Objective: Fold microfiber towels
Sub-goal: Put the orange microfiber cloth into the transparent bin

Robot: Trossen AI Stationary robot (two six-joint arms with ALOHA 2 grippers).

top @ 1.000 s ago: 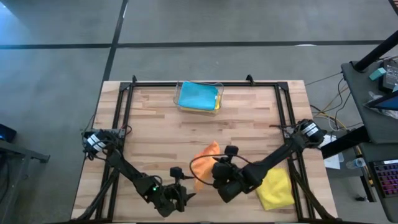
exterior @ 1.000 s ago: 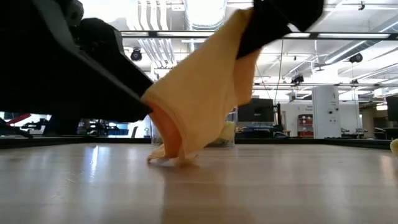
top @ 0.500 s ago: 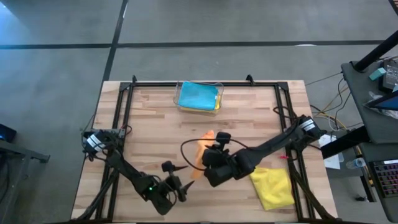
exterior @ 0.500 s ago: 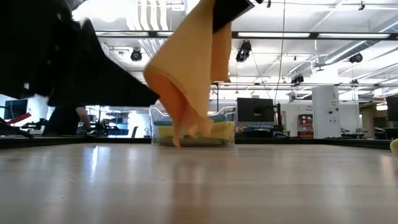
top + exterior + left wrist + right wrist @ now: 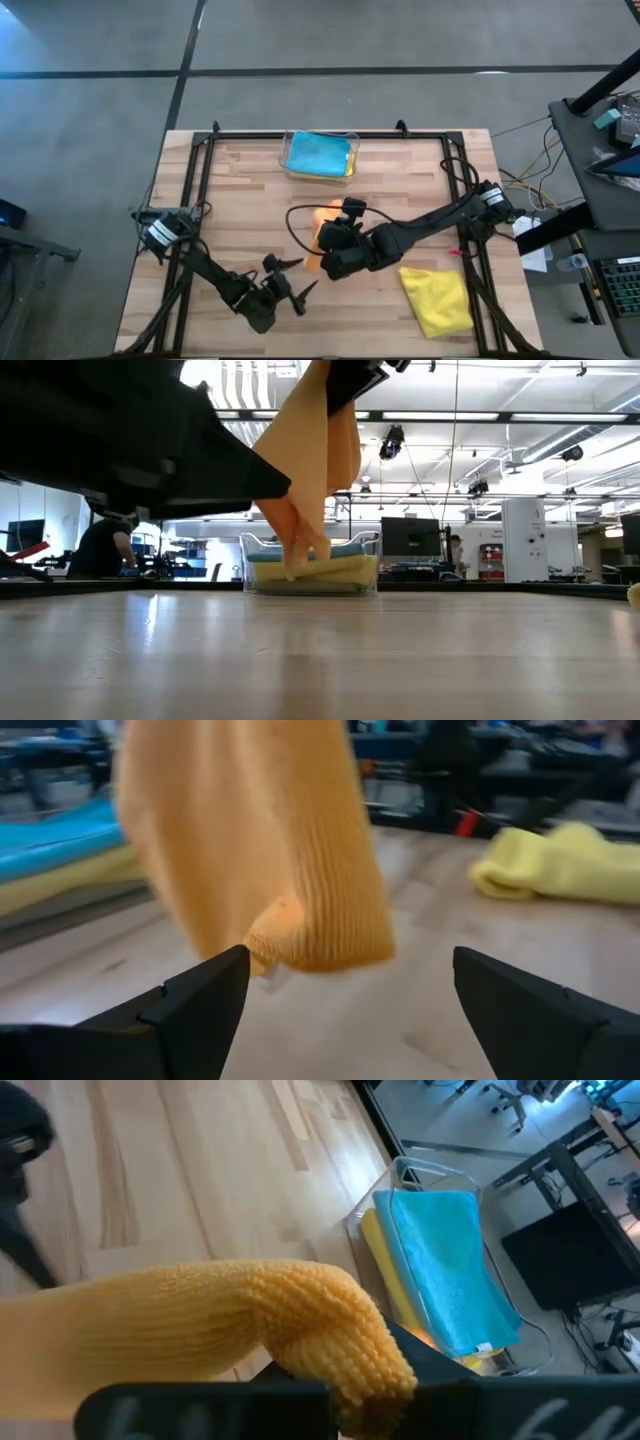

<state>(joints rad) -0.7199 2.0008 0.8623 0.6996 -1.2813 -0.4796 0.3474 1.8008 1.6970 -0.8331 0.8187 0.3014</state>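
No readable writing. R gripper (image 5: 322,262) clamped on orange towel (image 5: 305,480), hanging clear of table (image 5: 240,200) mid-front. L gripper (image 5: 292,278) spread wide, empty, just beside. Low view only: person (image 5: 100,548) behind. Yellow towel (image 5: 438,300) front right.

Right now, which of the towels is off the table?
The orange towel: it hangs clear of the wood, pinched in the right hand. The yellow towel lies flat on the table, and the blue towel rests in the clear bin.
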